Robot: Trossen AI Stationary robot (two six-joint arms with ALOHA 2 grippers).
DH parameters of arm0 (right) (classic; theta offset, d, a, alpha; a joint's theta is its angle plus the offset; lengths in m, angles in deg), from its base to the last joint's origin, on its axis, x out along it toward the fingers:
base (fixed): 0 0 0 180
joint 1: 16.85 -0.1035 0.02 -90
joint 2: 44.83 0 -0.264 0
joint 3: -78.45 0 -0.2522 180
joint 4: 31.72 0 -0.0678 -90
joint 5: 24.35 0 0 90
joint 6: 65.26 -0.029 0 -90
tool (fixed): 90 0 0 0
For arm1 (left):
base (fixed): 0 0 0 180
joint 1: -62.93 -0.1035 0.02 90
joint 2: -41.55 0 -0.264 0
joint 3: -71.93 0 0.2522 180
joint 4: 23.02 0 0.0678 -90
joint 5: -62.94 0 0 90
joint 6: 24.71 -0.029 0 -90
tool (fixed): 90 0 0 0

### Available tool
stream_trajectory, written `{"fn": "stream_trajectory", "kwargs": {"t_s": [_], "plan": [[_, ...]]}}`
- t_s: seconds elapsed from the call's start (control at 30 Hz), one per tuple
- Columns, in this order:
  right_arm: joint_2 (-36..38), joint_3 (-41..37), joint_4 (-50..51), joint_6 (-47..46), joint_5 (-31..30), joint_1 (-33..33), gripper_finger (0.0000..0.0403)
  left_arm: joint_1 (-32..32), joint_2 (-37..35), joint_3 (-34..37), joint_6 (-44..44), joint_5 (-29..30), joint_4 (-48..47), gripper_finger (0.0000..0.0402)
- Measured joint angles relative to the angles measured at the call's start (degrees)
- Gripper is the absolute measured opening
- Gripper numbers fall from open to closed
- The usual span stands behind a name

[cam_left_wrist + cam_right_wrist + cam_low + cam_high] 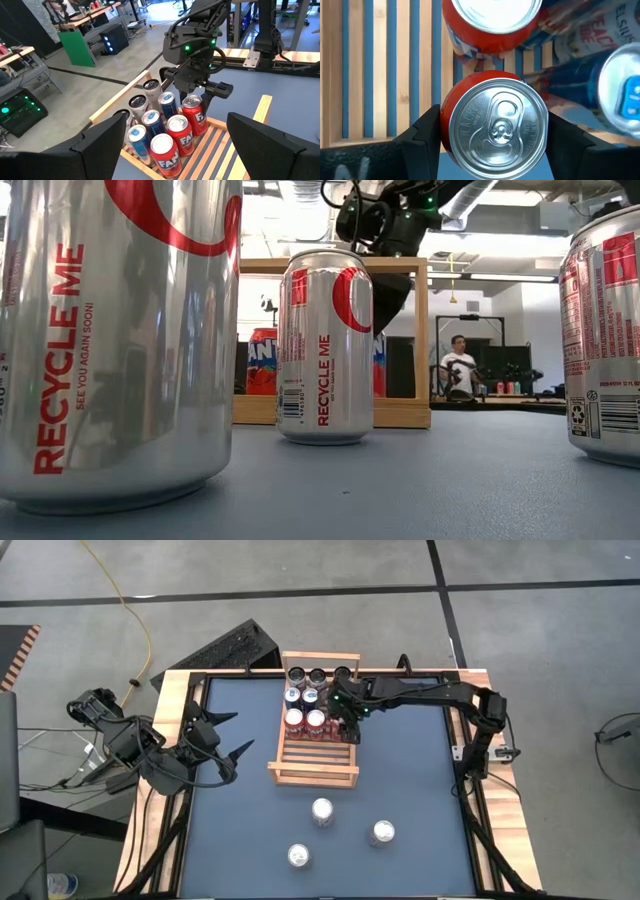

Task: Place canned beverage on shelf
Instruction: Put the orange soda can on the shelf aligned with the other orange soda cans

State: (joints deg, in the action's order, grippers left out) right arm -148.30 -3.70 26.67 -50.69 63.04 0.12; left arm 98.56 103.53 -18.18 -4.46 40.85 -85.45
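While your right gripper (494, 131) hangs over the shelf (313, 774), its fingers (422, 131) are clamped on a red can (494, 125) at the shelf's third column, beside the other red cans (172, 137) and blue cans (150, 122) standing on the slats. Your left gripper (228, 745) waits left of the shelf, fingers apart, holding nothing. Three silver cans (322, 811) stand on the worktop (410, 760) in front of the shelf.

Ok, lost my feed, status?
Right gripper shut on red can, over shelf. Left gripper open, waiting left. Nothing in the way.
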Motion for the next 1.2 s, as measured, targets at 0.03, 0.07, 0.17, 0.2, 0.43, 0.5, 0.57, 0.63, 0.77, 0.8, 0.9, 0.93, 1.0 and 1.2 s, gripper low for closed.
{"fn": "stream_trajectory", "kwargs": {"t_s": [0.03, 0.07, 0.17, 0.2, 0.43, 0.5, 0.57, 0.63, 0.77, 0.8, 0.9, 0.93, 1.0, 1.2], "plan": [[-0.06, 0.00, 0.31, -0.05, 0.08, 0.12, 0.0249, 0.01, -0.01, 0.00, 0.00, 0.01, 0.00, 0.0334], [-0.06, 0.00, 0.42, -0.11, 0.08, 0.28, 0.0249, 0.01, -0.01, -0.01, 0.02, 0.01, 0.02, 0.0334], [-0.06, 0.00, -0.35, -0.15, 0.06, 0.58, 0.0249, 0.01, 0.02, -0.01, 0.04, -0.02, 0.02, 0.0334], [-0.06, 0.00, -0.28, -0.15, 0.05, 0.74, 0.0249, 0.01, 0.00, 0.01, 0.07, 0.01, 0.02, 0.0334], [-0.89, 0.02, -0.99, -0.15, 1.35, 1.49, 0.0249, 0.01, 0.00, 0.01, 0.17, -0.01, 0.07, 0.0334], [-0.90, 0.02, -1.00, -0.13, 1.35, 1.49, 0.0249, 0.00, 0.02, -0.01, 0.17, -0.02, 0.08, 0.0334], [-0.84, 0.02, -0.72, 0.08, 1.37, 1.47, 0.0249, -0.01, -0.01, 0.01, 0.17, -0.02, 0.11, 0.0334], [-0.87, 0.02, -0.82, 0.28, 1.35, 1.45, 0.0249, 0.01, -0.01, 0.01, 0.17, -0.04, 0.11, 0.0334], [-0.87, 0.02, -0.32, 0.28, 1.35, 1.45, 0.0249, 0.00, 0.01, 0.00, 0.05, -0.01, 0.09, 0.0334], [-0.87, 0.02, -0.14, 0.29, 1.36, 1.45, 0.0249, 0.00, 0.01, 0.01, 0.00, -0.02, 0.10, 0.0334], [-0.87, 0.02, -0.08, 0.35, 1.35, 1.45, 0.0250, 0.00, -0.01, 0.00, -0.02, 0.00, 0.10, 0.0334], [-0.87, 0.02, -0.10, 0.35, 1.35, 1.45, 0.0250, 0.01, -0.01, 0.01, -0.02, 0.00, 0.09, 0.0334], [-0.87, 0.02, -0.04, 0.35, 1.35, 1.45, 0.0250, 0.01, 0.00, 0.01, -0.02, 0.01, 0.09, 0.0334], [-0.87, 0.02, 0.12, -0.39, 1.19, 1.12, 0.0278, 0.00, 0.01, 0.00, -0.04, 0.01, 0.09, 0.0334]]}}
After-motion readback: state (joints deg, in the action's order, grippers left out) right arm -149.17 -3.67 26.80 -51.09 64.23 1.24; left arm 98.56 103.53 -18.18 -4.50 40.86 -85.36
